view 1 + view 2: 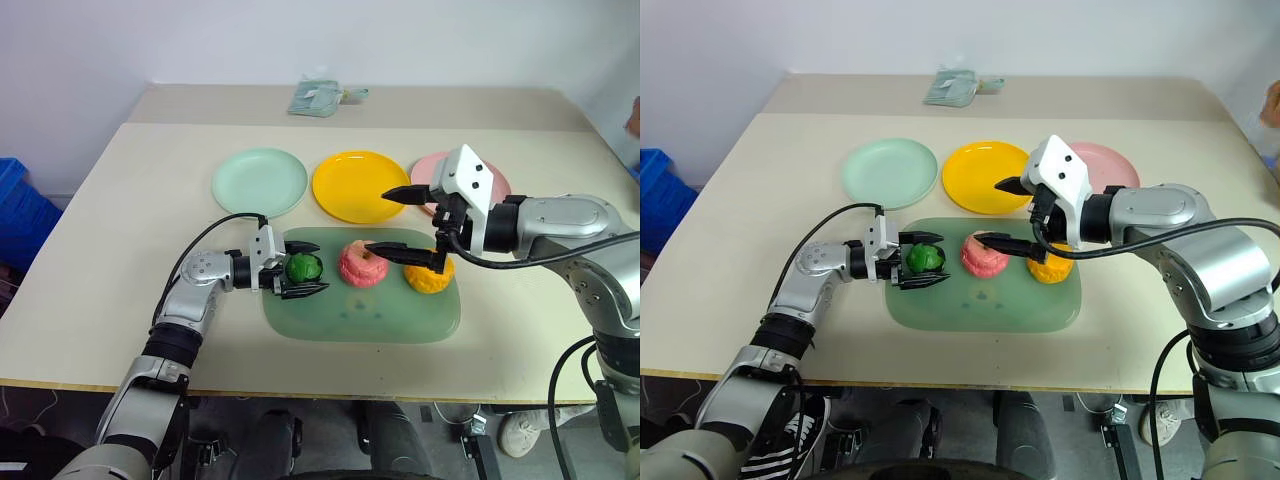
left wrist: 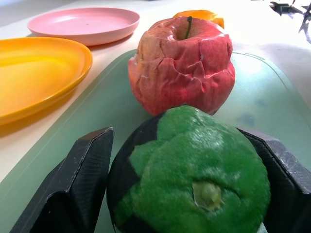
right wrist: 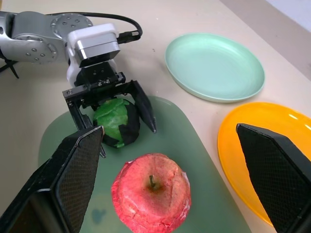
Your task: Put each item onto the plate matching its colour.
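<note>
Left gripper (image 1: 304, 268): its two black fingers sit on either side of the dark green ball (image 1: 303, 267), closing on it at the left end of the mat (image 1: 360, 318); in the left wrist view a finger (image 2: 80, 187) stands at each flank of the ball.
Right gripper (image 1: 403, 222): spread wide and holding nothing, raised above the mat's right half, one finger over the yellow plate's near edge, the other over the apple's top.
Dark green ball: on the mat's left end, between the left gripper's fingers, just left of the apple; I cannot tell if it is lifted off the mat's surface.
Pink-red apple (image 1: 362, 263): upright on the mat, stem up, near the mat's far edge at its middle, free of both grippers.
Orange-yellow lump (image 1: 428, 274): on the mat's right end, just right of the apple, partly hidden by the right gripper's lower finger.
Mint green plate (image 1: 259, 182): bare, beyond the mat's far left corner.
Yellow plate (image 1: 355, 186): bare, beyond the mat's far edge, between the other two plates.
Pink plate (image 1: 430, 168): beyond the mat's far right corner, partly hidden by the right wrist.
Mat: translucent green, on the table (image 1: 120, 250) near its front edge.
Pale green cloth bundle (image 1: 318, 97): far beyond the mat, past the plates, at the back of the table.
</note>
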`<state>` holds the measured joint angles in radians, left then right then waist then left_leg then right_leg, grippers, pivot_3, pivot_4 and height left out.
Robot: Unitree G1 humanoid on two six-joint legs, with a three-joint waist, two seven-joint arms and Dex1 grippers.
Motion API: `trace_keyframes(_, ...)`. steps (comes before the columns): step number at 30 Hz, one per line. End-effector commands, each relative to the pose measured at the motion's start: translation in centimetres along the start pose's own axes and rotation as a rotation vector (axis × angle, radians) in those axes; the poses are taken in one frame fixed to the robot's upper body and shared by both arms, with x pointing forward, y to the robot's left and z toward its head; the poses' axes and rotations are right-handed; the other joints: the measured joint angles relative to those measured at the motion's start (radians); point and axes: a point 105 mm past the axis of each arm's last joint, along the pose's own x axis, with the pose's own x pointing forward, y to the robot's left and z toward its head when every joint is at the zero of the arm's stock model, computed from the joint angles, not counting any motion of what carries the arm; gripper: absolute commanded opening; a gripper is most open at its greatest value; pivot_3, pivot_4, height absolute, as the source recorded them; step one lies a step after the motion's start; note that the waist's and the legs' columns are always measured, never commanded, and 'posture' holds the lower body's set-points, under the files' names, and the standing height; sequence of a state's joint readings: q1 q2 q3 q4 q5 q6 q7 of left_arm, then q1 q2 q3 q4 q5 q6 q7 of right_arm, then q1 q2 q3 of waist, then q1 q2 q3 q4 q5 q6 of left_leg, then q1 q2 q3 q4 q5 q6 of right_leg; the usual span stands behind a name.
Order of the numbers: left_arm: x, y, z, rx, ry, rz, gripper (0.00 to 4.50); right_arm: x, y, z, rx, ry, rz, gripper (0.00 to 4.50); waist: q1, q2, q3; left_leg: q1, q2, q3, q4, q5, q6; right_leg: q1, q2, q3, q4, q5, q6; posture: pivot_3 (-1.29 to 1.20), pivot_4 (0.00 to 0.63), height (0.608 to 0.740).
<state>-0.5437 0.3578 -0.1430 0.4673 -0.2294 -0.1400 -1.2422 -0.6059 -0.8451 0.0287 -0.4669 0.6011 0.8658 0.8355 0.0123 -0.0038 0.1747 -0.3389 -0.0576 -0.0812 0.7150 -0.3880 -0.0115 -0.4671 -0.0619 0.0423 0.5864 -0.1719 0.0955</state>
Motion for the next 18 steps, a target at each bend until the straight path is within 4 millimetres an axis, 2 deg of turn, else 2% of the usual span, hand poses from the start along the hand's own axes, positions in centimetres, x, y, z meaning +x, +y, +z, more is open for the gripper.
trace_keyframes(1, 0.0, 0.7, 1.0, 0.055, -0.028, 0.038, 2.64, -0.5, -0.5, 1.4, -0.053, -0.041, -0.028, 4.5, 0.0, 0.0, 0.0, 0.0, 0.0, 0.0, 0.0, 0.0, 0.0, 0.0, 0.0, 0.0, 0.0, 0.0, 0.0, 0.0, 0.15, 0.74)
trace_keyframes(7, 0.0, 0.7, 1.1, 0.048, -0.03, 0.045, 2.64, -0.5, -0.6, 1.5, -0.054, -0.046, -0.031, 4.5, 0.0, 0.0, 0.0, 0.0, 0.0, 0.0, 0.0, 0.0, 0.0, 0.0, 0.0, 0.0, 0.0, 0.0, 0.0, 0.0, 0.15, 0.74)
trace_keyframes(10, -0.6, 1.9, 2.0, 0.02, -0.077, 0.118, 2.64, -0.5, -0.8, 1.8, -0.053, -0.068, -0.046, 4.5, -0.001, 0.0, 0.0, 0.0, 0.0, 0.0, 0.0, 0.0, 0.0, 0.0, 0.0, 0.0, 0.0, 0.0, 0.0, 0.0, 0.15, 0.74)
trace_keyframes(12, -1.5, 4.0, 3.1, 0.014, -0.122, 0.235, 2.64, -0.5, -1.8, 2.3, -0.049, -0.109, -0.117, 4.5, -0.001, 0.0, 0.0, 0.0, 0.0, 0.0, 0.0, 0.0, 0.0, 0.0, 0.0, 0.0, 0.0, 0.0, 0.0, 0.0, 0.15, 0.74)
trace_keyframes(15, -3.2, 7.6, 5.1, -0.007, -0.193, 0.444, 2.64, -0.1, -4.7, 3.2, 0.003, -0.202, -0.295, 4.5, -0.001, 0.0, 0.0, 0.0, 0.0, 0.0, 0.0, 0.0, 0.0, 0.0, 0.0, 0.0, 0.002, 0.0, 0.0, 0.0, 0.15, 0.74)
trace_keyframes(18, -4.4, 10.3, 5.9, -0.017, -0.216, 0.614, 2.64, 0.6, -5.1, 3.1, 0.03, -0.216, -0.321, 4.5, 0.002, 0.0, 0.0, 0.001, 0.0, -0.001, 0.0, 0.001, -0.001, 0.0, 0.0, 0.0, 0.002, 0.002, 0.002, 0.0, 0.15, 0.74)
